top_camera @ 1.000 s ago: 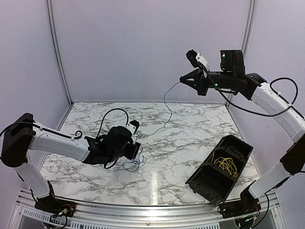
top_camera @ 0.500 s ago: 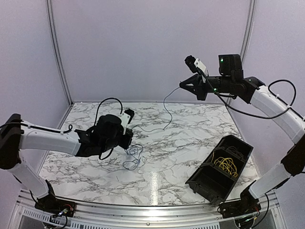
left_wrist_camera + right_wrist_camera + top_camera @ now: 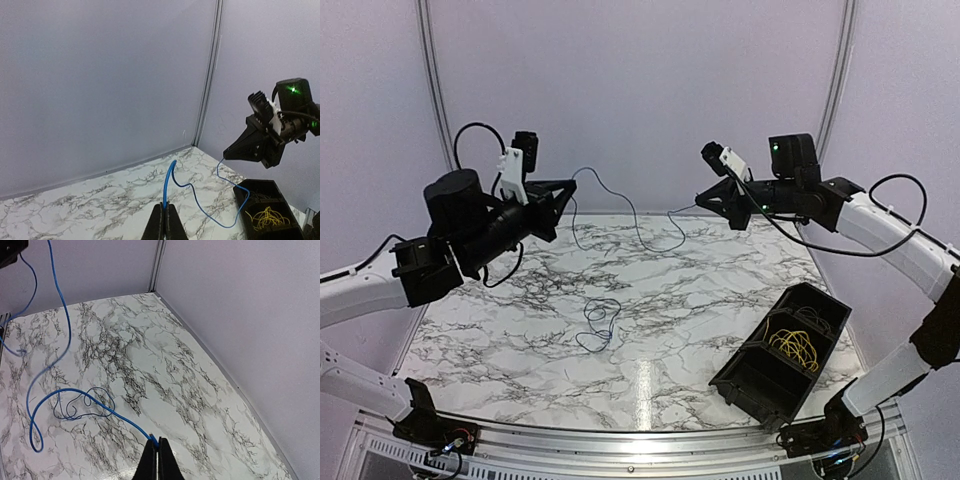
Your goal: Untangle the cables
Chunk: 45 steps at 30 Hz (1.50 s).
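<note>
A thin blue cable hangs slack in the air between both grippers, well above the marble table. My left gripper is raised at the left and shut on the blue cable partway along, with a loose tail hanging below. My right gripper is raised at the right, shut on one end of the cable. A second, darker blue cable lies in a loose coil on the table below them, also seen as loops in the right wrist view. Yellow cables lie in a black bin.
The black bin stands tilted at the near right of the table. Grey walls with metal corner posts close in the table on the left, back and right.
My left gripper shut on a blue cable at the coil on the table, then rose up and to the left, drawing that cable off the table. The right gripper dropped slightly.
</note>
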Each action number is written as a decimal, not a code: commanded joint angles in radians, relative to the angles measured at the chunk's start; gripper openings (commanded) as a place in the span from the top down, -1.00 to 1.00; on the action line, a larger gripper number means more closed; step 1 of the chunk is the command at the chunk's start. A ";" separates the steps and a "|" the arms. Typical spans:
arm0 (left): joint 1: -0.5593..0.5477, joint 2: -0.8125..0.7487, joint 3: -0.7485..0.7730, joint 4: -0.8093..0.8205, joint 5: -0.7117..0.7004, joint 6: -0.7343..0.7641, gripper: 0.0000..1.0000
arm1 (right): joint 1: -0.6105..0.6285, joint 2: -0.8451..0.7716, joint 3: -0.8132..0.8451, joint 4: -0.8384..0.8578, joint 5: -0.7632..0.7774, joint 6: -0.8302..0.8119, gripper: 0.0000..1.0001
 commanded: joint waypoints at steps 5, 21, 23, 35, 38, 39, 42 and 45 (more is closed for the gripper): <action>-0.028 0.181 -0.039 0.052 0.104 -0.097 1.00 | -0.009 -0.068 -0.023 -0.072 0.097 -0.090 1.00; -0.179 0.547 0.130 0.246 0.294 -0.105 1.00 | -0.041 -0.428 -0.328 -0.676 0.042 -0.513 1.00; -0.197 0.586 0.148 0.266 0.323 -0.111 1.00 | -0.041 -0.454 -0.398 -0.737 0.039 -0.573 1.00; -0.297 0.846 0.376 0.320 0.435 -0.196 1.00 | -0.065 -0.574 -0.557 -0.904 0.175 -0.631 0.28; -0.301 0.879 0.410 0.325 0.455 -0.214 1.00 | -0.089 -0.622 -0.507 -0.923 0.180 -0.665 0.12; -0.303 0.884 0.414 0.328 0.455 -0.217 1.00 | -0.096 -0.635 -0.488 -0.925 0.187 -0.674 0.08; -0.303 0.899 0.416 0.336 0.457 -0.226 1.00 | -0.102 -0.654 -0.439 -0.911 0.221 -0.680 0.01; -0.305 0.919 0.421 0.339 0.485 -0.236 1.00 | -0.103 -0.644 -0.369 -0.890 0.207 -0.662 0.00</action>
